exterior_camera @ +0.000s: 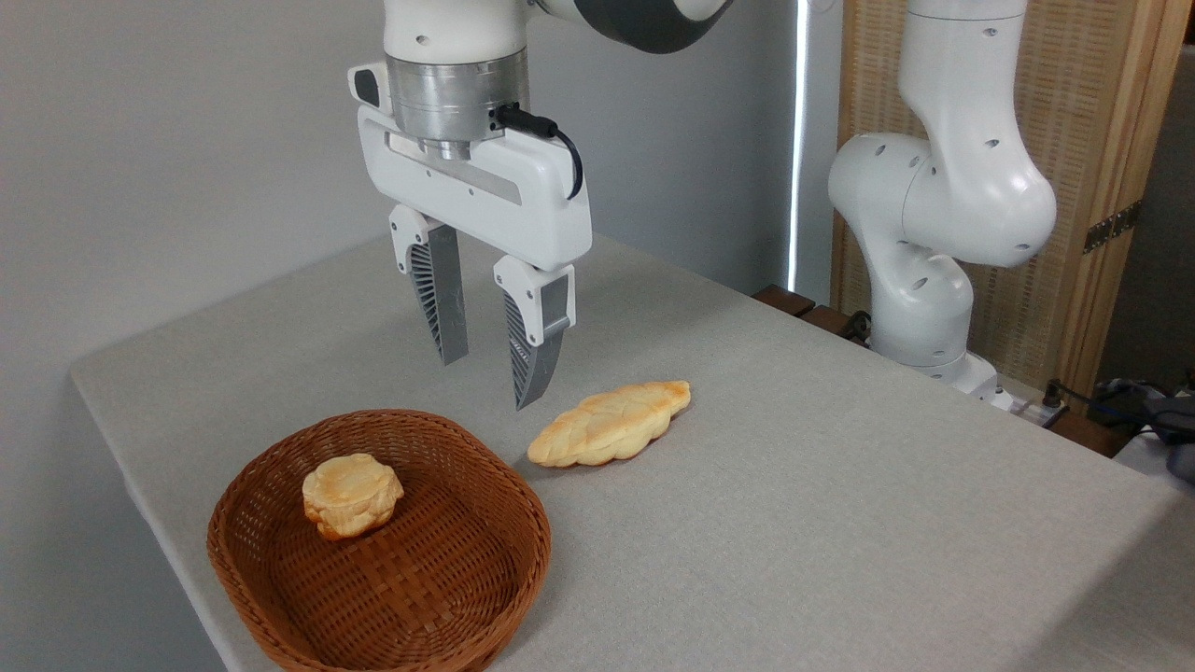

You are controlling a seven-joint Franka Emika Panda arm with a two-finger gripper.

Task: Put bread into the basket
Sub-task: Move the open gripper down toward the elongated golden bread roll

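Our white arm [943,187] has rounded, screw-dotted joints; a black cable loops beside the silver wrist above our gripper's [485,378] grey ribbed fingers [437,299].

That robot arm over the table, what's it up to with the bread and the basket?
A robot arm is tidying bread into a basket. Its gripper hangs open and empty above the table, just over the gap between the basket and a long braided loaf. The loaf lies flat on the table beside the basket, not yet picked up. A small round bun already sits inside the basket. Picking up the loaf looks like the likely next step.
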